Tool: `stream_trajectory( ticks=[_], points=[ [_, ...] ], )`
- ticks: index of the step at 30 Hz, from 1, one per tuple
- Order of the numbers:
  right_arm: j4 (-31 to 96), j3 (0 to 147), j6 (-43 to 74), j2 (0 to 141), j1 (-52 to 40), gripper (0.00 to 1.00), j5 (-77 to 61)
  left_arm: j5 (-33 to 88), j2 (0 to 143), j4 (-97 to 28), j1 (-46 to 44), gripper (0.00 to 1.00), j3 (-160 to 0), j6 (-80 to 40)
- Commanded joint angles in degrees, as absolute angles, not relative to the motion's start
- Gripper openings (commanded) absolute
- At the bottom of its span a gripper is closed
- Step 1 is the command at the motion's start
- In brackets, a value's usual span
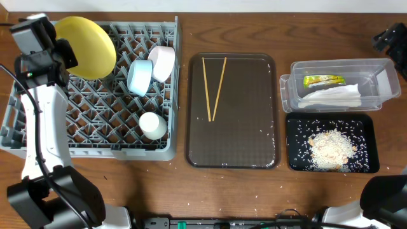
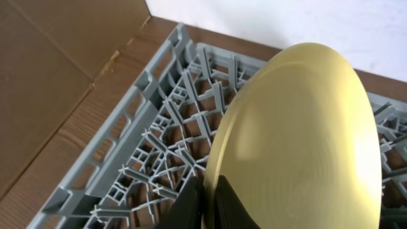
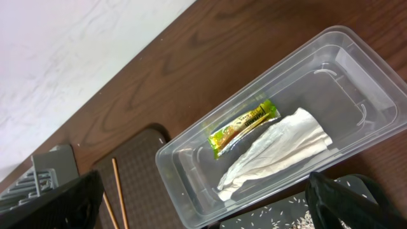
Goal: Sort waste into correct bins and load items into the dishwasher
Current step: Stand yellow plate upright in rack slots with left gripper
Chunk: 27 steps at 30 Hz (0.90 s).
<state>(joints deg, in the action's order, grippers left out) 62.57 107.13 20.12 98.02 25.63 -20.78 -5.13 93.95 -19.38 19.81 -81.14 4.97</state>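
My left gripper [image 2: 206, 203] is shut on the rim of the yellow plate [image 1: 86, 46], holding it on edge over the back left of the grey dish rack [image 1: 32, 137]; the plate also shows in the left wrist view [image 2: 305, 140]. The light blue bowl [image 1: 138, 77], white bowl [image 1: 163, 62] and white cup [image 1: 152, 125] sit in the rack. The chopsticks [image 1: 214, 88] lie on the brown tray [image 1: 233, 146]. The wrapper [image 3: 245, 127] and napkin [image 3: 276, 152] lie in the clear tub [image 3: 356, 76]. Rice crumbs [image 1: 329, 149] sit in the black tray [image 1: 296, 137]. My right gripper [image 3: 210, 203] is open and empty above the tub.
The rack [image 2: 127, 127] stands on the wooden table [image 1: 184, 191] next to brown cardboard [image 2: 51, 70]. Stray rice grains lie inside the black tray. The right arm [image 1: 394, 41] is at the far right edge.
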Motion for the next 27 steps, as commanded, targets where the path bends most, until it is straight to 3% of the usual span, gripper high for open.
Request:
stream_trajectory(
  ticks=[1,13,15,16,17,27],
  points=[
    [62.6,107.8,19.2,97.4,25.3,0.99,-20.6,-6.1,97.0,-18.5,19.9,0.07,-80.7,5.8],
    [62.6,107.8,19.2,97.4,25.3,0.99,-20.6,-6.1,99.5,-17.0,19.1,0.07,-80.7,5.8],
    [62.6,107.8,19.2,97.4,25.3,0.99,-20.6,-6.1,99.5,-17.1,17.7,0.17,-80.7,5.8],
    [62.6,107.8,19.2,97.4,25.3,0.99,-20.6,-6.1,99.5,-17.3,16.5,0.35,-80.7,5.8],
    [62.6,107.8,19.2,97.4,25.3,0.99,-20.6,-6.1,99.5,-17.5,15.6,0.42,-80.7,5.8],
    [62.6,107.8,19.2,97.4,25.3,0.99,-20.6,-6.1,99.1,-19.0,8.1,0.51,-80.7,5.8]
  ],
)
